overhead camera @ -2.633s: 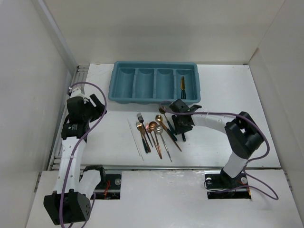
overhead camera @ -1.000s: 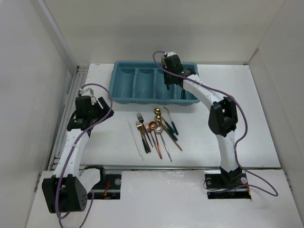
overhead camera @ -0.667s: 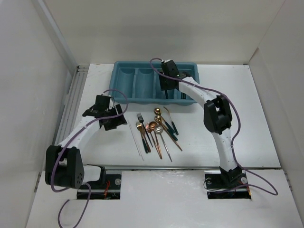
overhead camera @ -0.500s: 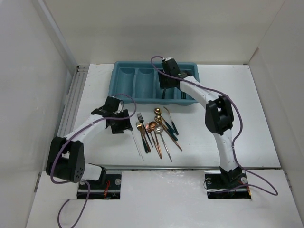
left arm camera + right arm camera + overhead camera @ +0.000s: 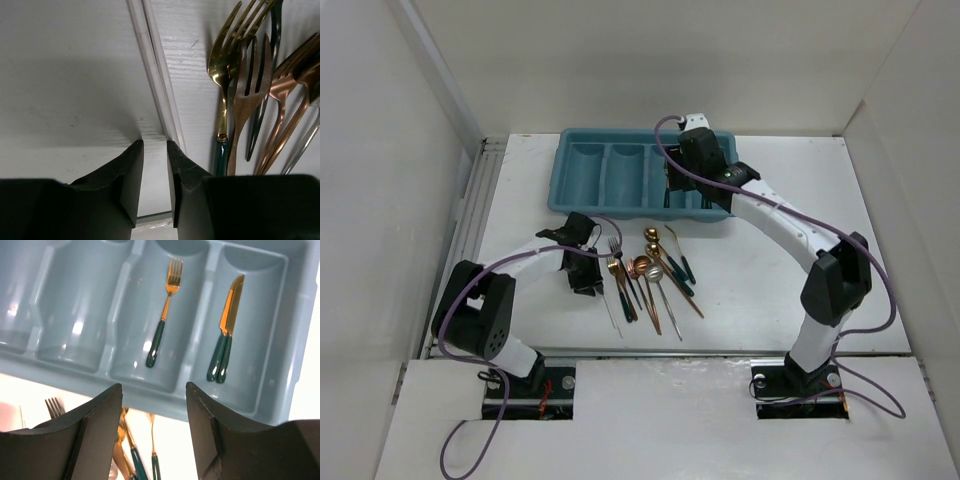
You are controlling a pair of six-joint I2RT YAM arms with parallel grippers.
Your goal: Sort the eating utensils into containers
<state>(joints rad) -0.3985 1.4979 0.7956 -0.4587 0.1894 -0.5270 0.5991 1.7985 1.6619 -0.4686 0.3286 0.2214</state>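
Note:
The teal tray (image 5: 620, 178) with its four containers stands at the back. In the right wrist view a fork (image 5: 167, 310) lies in the third compartment and two knives (image 5: 226, 330) lie in the fourth. My right gripper (image 5: 153, 387) hangs open and empty over the tray's near wall (image 5: 150, 392). Loose eating utensils (image 5: 655, 275) lie in a bundle mid-table. Left of them lie thin white chopsticks (image 5: 150, 55). My left gripper (image 5: 155, 144) is down on the table at them, with its jaws a narrow gap apart. The chopsticks run under the right fingertip (image 5: 176, 155), and bare table shows in the gap.
A gold fork (image 5: 227, 65) and a copper fork (image 5: 252, 85) lie close to the right of the chopsticks. White walls enclose the table, and a metal rail (image 5: 470, 230) runs along its left edge. Purple cables (image 5: 790, 215) loop along both arms.
The right gripper went from the pile to the tray and opened, and a fork now lies in the third compartment. The left arm swung in to the chopsticks and its jaws narrowed.

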